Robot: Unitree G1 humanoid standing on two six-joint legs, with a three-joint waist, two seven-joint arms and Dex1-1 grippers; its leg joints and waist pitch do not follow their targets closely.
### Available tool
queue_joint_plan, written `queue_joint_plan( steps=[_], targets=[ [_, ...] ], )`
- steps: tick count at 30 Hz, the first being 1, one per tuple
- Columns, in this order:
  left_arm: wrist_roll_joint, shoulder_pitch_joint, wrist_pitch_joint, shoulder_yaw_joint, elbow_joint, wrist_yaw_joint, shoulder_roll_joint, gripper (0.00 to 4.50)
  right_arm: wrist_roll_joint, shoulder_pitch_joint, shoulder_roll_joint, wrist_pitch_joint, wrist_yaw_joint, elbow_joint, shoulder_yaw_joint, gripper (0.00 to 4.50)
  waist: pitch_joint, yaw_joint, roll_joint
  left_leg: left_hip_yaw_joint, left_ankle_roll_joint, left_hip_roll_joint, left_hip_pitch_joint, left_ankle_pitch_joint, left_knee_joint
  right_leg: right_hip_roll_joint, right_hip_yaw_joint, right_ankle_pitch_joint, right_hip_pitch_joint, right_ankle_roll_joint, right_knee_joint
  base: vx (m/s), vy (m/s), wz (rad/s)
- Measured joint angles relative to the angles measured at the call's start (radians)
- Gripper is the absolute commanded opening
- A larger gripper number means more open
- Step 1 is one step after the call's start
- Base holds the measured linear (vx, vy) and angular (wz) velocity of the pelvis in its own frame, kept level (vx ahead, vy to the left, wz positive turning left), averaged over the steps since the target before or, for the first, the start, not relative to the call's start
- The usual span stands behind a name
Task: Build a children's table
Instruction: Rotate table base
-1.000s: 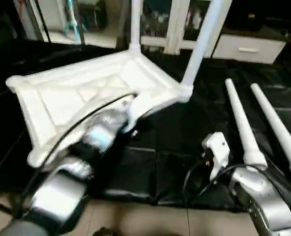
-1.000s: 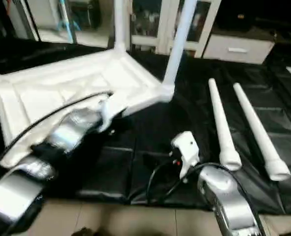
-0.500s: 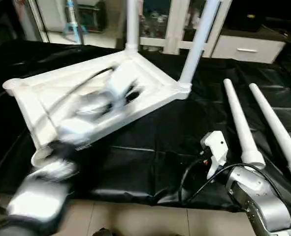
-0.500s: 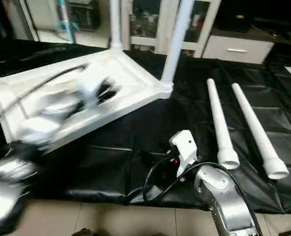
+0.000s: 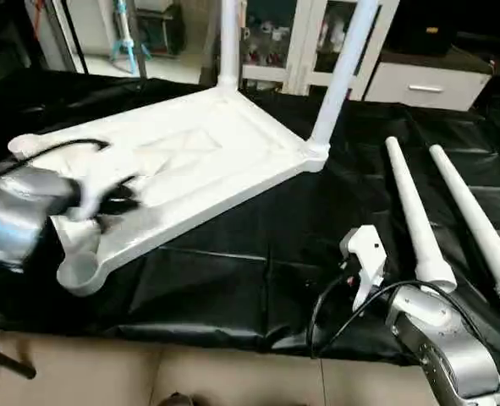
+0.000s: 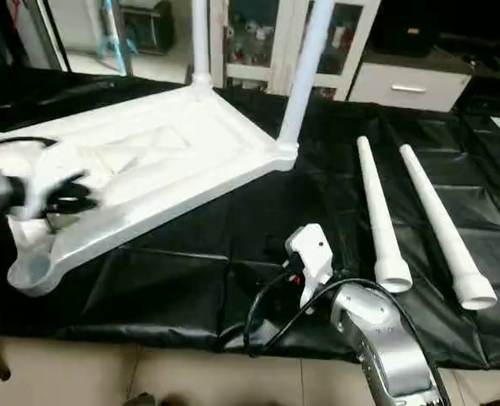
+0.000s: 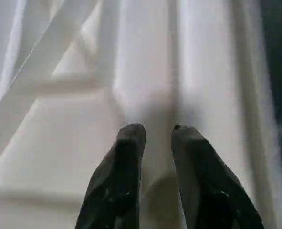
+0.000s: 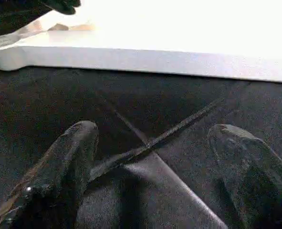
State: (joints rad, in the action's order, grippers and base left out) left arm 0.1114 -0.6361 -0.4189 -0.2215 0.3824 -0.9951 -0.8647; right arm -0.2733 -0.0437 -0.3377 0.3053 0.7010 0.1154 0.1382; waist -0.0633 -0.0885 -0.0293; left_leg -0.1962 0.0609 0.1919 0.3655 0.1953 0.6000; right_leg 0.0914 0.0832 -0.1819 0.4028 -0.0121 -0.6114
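The children's table top [image 5: 190, 161] lies upside down on the black cloth, ribbed side up. Two white legs [image 5: 343, 76] [image 5: 229, 42] stand in its far corners. Two loose legs [image 5: 412, 211] [image 5: 474, 224] lie side by side on the cloth to the right. My left gripper [image 5: 118, 201] hovers over the top's near-left part. In the left wrist view its fingers [image 7: 131, 143] stand a narrow gap apart above a rib, with nothing between them. My right gripper [image 8: 153, 132] is open wide, low over the cloth, facing the top's near edge [image 8: 155, 59].
The near-left corner lobe [image 5: 79, 272] and the far-left lobe [image 5: 23, 145] have bare sockets. The black-covered work table [image 5: 258, 245] ends at a front edge with floor [image 5: 233, 372] below. A black cable [image 5: 326, 313] loops beside my right forearm. White cabinets [image 5: 419, 80] stand behind.
My left arm has swung left, from the table top's right edge across its underside to the near-left end. The right arm has hardly moved. The table top shifted slightly.
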Motion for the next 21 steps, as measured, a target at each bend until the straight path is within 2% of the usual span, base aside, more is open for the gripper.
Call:
queue_joint_plan(
  steps=[8,10,15,21],
  targets=[
    [0.054,0.004,-0.018,-0.014,0.027,0.008,-0.06,1.23,-0.006,0.001,-0.03,0.012,0.052,0.006,0.027,3.98,0.0,0.0,0.0,0.0,0.0,0.0,0.0,0.0,0.0,0.0,0.0,0.0,0.0,0.0,0.0,0.0,0.0,0.0],
    [0.07,0.003,-0.018,-0.014,0.041,0.008,-0.081,1.23,-0.037,0.015,-0.045,0.021,0.086,0.037,0.025,3.98,0.0,-0.001,0.0,0.0,0.0,0.0,-0.001,0.0,0.0,0.0,-0.001,0.0,0.0,0.0,0.0,0.0,0.0,0.0],
    [0.08,0.025,-0.024,-0.028,0.052,-0.004,-0.072,1.23,-0.154,0.021,-0.056,0.076,0.177,0.138,0.027,3.98,0.0,-0.003,0.0,0.0,0.0,0.0,-0.001,0.0,0.0,0.0,-0.001,0.0,-0.001,0.0,0.0,0.0,0.0,0.0],
    [0.092,0.052,-0.034,-0.073,0.052,-0.026,-0.035,1.23,-0.169,0.01,-0.075,0.085,0.205,0.157,0.029,3.98,0.004,-0.004,-0.005,0.0,0.0,0.0,-0.003,0.0,0.0,0.0,-0.002,0.0,-0.001,0.0,-0.001,0.0,0.0,0.0]
  ],
)
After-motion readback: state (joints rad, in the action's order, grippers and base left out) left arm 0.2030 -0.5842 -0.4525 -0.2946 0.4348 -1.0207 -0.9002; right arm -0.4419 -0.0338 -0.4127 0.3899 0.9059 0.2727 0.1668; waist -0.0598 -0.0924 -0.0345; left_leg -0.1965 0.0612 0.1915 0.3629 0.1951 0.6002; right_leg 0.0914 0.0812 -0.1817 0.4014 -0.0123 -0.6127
